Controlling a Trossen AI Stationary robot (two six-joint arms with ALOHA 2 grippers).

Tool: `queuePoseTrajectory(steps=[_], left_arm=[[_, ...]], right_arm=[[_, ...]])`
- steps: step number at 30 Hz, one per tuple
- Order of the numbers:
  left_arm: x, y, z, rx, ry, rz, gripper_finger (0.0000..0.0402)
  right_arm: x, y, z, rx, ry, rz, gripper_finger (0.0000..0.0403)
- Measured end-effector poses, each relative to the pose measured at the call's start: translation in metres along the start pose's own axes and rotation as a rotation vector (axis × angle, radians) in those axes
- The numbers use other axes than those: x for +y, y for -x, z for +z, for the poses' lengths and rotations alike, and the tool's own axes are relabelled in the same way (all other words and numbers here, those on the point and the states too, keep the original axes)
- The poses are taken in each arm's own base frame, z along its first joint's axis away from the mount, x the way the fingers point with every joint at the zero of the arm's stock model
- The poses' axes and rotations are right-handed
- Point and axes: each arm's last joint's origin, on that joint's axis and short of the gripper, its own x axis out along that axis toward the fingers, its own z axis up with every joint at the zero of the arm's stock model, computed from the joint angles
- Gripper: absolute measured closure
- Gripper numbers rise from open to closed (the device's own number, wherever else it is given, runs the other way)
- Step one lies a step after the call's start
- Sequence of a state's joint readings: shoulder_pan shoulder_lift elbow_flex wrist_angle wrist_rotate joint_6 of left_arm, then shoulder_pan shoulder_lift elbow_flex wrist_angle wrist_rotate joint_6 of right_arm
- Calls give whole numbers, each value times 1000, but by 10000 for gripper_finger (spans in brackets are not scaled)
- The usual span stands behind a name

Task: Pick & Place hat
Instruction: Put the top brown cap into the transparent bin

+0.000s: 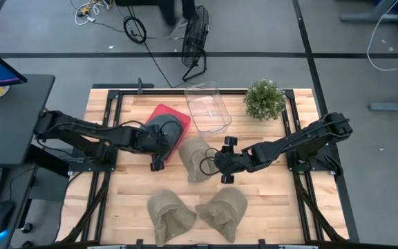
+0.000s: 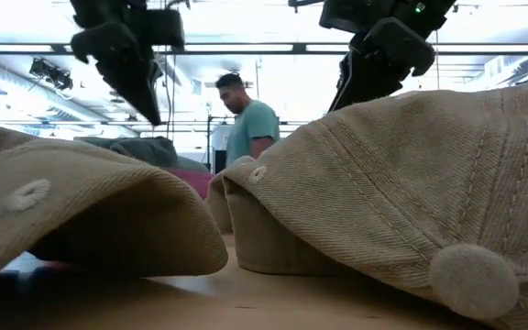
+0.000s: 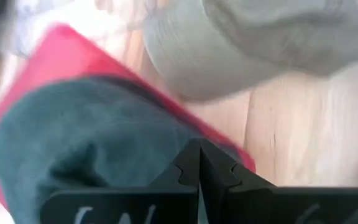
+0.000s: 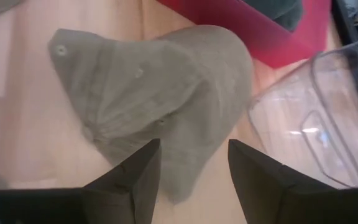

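The pale wooden table point(image 1: 268, 200) carries a red rectangular tray point(image 1: 178, 119). Beside it lies the khaki cloth cap point(image 4: 166, 99), under the right gripper point(image 4: 191, 171), crumpled. The left gripper point(image 3: 199, 163), apparently pinched together, hovers over the tray's dark green cap point(image 3: 86, 143). The low and high views show a person point(image 2: 246, 124) beyond.

Overhead, table-level, wrists (hats shared)

- I'm working in a lab: grey floor marked with black tape lines point(image 1: 309, 48), loose cables.
- Black wire-cage floor fan point(image 1: 196, 43) beside my wooden slatted table point(image 1: 268, 207).
- Ceiling strip lights point(image 2: 273, 48); a person point(image 2: 246, 124) stands behind.
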State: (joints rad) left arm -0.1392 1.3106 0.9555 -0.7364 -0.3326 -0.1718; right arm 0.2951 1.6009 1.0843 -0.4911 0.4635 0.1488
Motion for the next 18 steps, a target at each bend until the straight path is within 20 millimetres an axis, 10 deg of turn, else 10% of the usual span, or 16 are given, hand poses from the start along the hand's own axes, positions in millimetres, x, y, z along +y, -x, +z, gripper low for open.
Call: queuePoseTrajectory(steps=[18], left_arm=[[-3, 5, 8, -110, 89, 65, 275]], right_arm=[[-7, -61, 13, -99, 216, 53, 211]])
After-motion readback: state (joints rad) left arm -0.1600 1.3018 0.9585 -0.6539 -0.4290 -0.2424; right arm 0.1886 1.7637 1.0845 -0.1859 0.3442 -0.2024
